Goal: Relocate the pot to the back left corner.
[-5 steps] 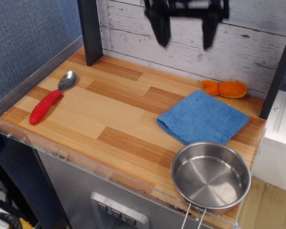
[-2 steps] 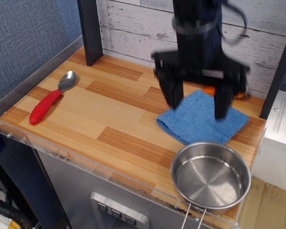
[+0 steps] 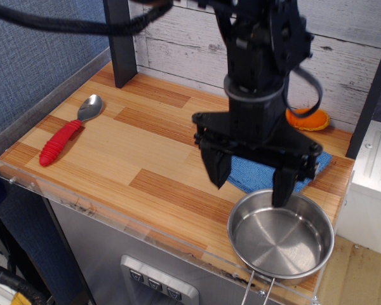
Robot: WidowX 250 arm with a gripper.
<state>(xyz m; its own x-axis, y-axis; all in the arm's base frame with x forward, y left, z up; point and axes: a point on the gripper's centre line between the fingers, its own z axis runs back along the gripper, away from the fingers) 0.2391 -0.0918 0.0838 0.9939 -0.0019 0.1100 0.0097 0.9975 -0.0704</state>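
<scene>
we are hovering our gripper with its jaws spread wide and holding nothing, one finger just left of the stainless-steel pot and the other over its far rim. the pot is sitting at the near right corner of the striped wooden tabletop, its wire loop handle sticking out over the near edge. to do this step well, we are judging that the fingers should straddle the far rim wall, one inside and one outside, and close squarely so the shiny metal is not slipping. the clear edge guard is running right under the pot, so we would be lifting before sliding. the blue cloth is lying just behind the pot, partly hidden by the arm, with an orange toy beyond it. the path to the back left corner by the dark post looks open; the red-handled spoon is lying well left of that line.
</scene>
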